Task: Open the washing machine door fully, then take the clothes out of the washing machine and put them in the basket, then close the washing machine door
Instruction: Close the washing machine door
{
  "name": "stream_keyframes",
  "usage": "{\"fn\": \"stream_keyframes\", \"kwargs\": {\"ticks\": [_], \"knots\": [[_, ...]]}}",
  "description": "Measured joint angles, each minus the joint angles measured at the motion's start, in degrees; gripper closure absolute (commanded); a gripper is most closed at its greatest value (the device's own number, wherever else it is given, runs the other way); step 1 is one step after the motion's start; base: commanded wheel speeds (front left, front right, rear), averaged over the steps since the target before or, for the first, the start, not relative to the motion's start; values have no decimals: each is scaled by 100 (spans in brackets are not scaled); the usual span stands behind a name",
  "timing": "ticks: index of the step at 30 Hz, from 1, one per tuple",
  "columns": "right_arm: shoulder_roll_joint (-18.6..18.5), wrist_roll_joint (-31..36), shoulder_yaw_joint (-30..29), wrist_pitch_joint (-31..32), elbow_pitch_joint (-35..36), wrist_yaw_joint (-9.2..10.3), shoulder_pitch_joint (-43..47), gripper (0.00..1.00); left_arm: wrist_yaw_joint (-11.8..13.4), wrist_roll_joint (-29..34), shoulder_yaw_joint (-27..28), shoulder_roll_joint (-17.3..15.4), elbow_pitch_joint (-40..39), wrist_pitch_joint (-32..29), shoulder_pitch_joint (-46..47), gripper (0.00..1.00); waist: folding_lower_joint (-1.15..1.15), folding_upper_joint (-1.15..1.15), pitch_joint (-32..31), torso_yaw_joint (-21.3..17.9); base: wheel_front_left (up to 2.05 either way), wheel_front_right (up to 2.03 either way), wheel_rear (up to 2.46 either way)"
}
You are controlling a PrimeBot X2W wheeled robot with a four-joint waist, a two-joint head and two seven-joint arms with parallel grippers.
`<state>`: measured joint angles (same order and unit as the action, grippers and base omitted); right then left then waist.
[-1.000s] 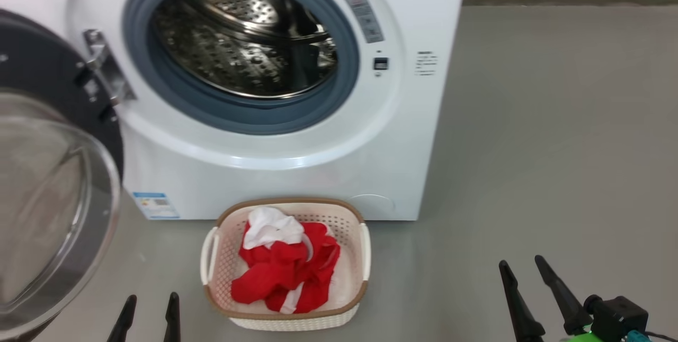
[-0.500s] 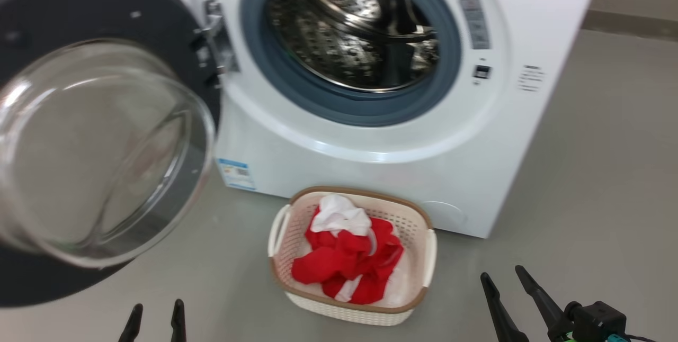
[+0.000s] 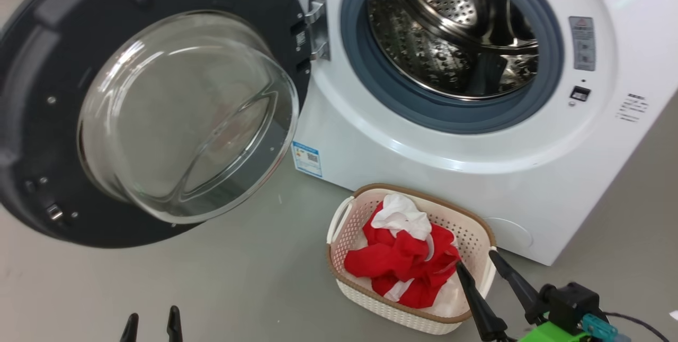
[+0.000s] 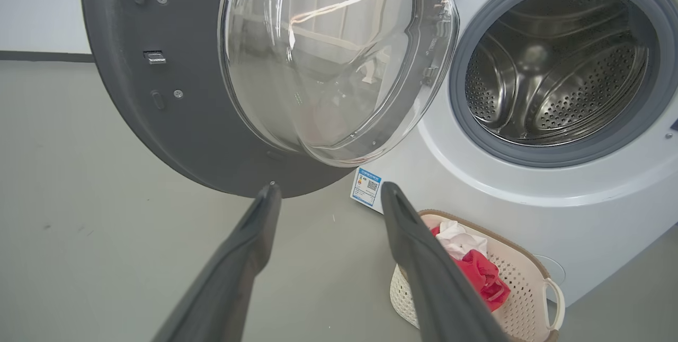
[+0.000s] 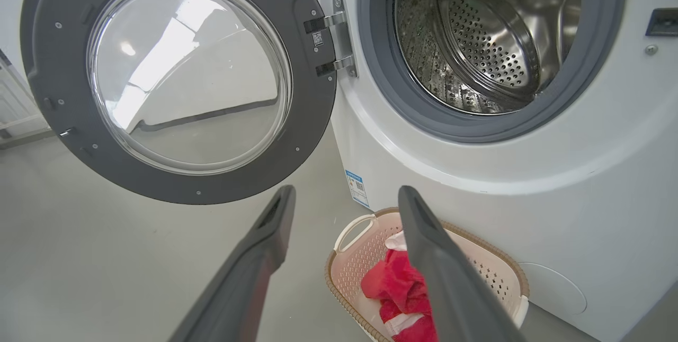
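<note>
Clothes (image 3: 402, 262) partly hidden behind right gripper (image 3: 475, 258), jaws apart | left gripper (image 3: 152, 311) apart, cropped

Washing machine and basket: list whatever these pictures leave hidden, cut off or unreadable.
- Print on the blue label sticker, head view: too small to read.
- Bottom of the basket, head view: mostly covered by the red clothes.
- Middle of the basket, right wrist view: behind a finger of the right gripper.
- Top of the washing machine door, left wrist view: cut off by the upper edge.

1 washing machine (image 3: 424, 172), 1 door (image 3: 42, 40), 1 basket (image 3: 381, 302), 1 garment (image 3: 402, 262), 1 left claw (image 3: 152, 314), 1 right claw (image 3: 475, 258)
</note>
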<state>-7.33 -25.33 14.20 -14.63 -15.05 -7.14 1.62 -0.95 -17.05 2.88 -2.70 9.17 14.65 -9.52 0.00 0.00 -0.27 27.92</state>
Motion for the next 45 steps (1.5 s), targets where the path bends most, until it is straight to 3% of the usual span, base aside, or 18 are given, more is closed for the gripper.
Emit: {"fn": "stream_keyframes", "kwargs": {"ticks": [12, 13, 14, 15, 16, 21, 25, 28, 31, 36, 43, 45], "knots": [[-20, -136, 221, 0, -172, 0, -211, 0, 146, -175, -43, 0, -260, 0, -131, 0, 0, 0, 69, 148, 0, 0, 0], [-15, -137, 232, 0, -176, 0, -211, 0, 143, -193, -45, 0, -280, 0, -131, 21, 0, 0, 59, 144, 0, 0, 0], [-11, -144, 235, 0, -177, 0, -211, 0, 134, -234, -44, 0, -310, 0, -131, 59, 0, 0, 48, 139, 0, 0, 0], [-7, -152, 230, 0, -176, 0, -210, 0, 133, -285, -31, 0, -346, 0, -131, 84, 0, 0, 37, 133, 0, 0, 0], [0, -152, 219, 0, -176, 0, -210, 0, 98, -354, -3, 0, -387, 0, -130, 100, 0, 0, 27, 125, 0, 0, 0], [44, -152, 111, 0, -142, 0, -164, 0, -129, -432, 517, 11, -898, 0, -3, 100, 0, 0, -33, 81, 0, 0, 0], [93, -148, 18, 0, -97, 0, -24, 0, -401, -436, 1169, -51, -1293, 3, 662, 100, 0, 0, -36, 38, 0, 0, 0], [118, -131, -57, 0, -63, 0, 20, 0, -552, -657, 1562, -320, -1372, 7, 1490, 100, 0, 0, -12, 16, 0, 0, 0], [159, -125, -116, 0, -9, 0, 53, 0, -614, -982, 1894, -788, -1266, 9, 2418, 100, 0, 0, 33, -3, 0, 0, 0], [187, 15, -114, 0, 41, 0, 60, 0, -615, -1685, 2052, -1782, -356, 14, 3743, 100, 0, 0, 190, -73, 0, 0, 0], [160, 42, -114, 0, 41, 1, -36, 0, -616, -2806, 1725, -2746, 1828, 4, 4836, 100, 0, 0, 493, -235, 0, 0, 0], [160, 74, -113, 0, 45, 0, -120, 0, -616, -3268, 1553, -2962, 2436, -344, 5130, 100, 0, 0, 583, -277, 0, 0, 0]]}}
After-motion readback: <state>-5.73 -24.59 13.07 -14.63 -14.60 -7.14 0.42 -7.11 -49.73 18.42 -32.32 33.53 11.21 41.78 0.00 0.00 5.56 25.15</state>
